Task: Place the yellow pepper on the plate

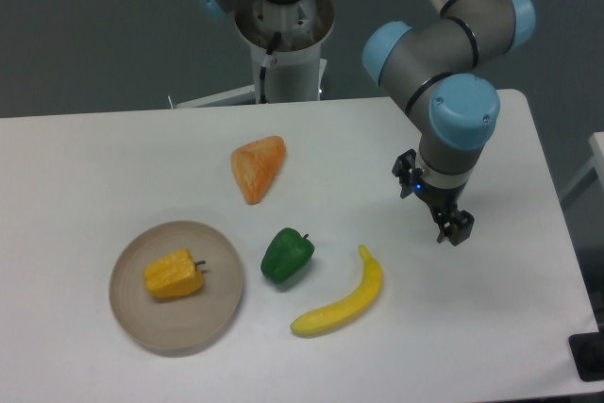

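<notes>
The yellow pepper (174, 275), lumpy with a short dark stem, lies on the round beige-grey plate (176, 326) at the front left of the white table. My gripper (455, 229) hangs over the right side of the table, far to the right of the plate. Nothing shows between its dark fingers. They are fully open.
A green pepper (286, 255) sits just right of the plate. A yellow banana (342, 297) lies in front of it. An orange wedge-shaped piece (258, 166) lies further back. The arm's base (283, 35) stands at the table's back edge.
</notes>
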You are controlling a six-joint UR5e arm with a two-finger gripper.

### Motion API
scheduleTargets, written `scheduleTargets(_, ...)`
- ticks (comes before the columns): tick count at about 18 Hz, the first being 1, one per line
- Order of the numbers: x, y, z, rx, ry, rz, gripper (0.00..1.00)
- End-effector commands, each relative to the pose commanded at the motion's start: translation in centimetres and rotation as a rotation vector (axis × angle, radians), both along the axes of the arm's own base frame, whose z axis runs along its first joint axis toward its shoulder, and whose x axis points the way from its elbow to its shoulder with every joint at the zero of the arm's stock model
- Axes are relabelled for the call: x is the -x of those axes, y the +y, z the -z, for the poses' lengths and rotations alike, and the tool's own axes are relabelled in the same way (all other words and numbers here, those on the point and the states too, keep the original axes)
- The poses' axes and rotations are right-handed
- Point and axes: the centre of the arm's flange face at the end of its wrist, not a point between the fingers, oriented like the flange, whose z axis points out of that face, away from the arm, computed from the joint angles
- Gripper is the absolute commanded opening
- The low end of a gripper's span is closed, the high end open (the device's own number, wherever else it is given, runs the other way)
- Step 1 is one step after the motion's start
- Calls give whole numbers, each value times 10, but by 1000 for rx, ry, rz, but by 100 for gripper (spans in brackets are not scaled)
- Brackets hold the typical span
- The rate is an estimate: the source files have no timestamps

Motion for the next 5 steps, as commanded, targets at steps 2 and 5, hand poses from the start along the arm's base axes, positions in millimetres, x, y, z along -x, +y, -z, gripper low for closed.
scheduleTargets(2,1,0,-1,-2,0,-1,100)
scheduleTargets(5,2,-1,-1,-2,0,-5,100)
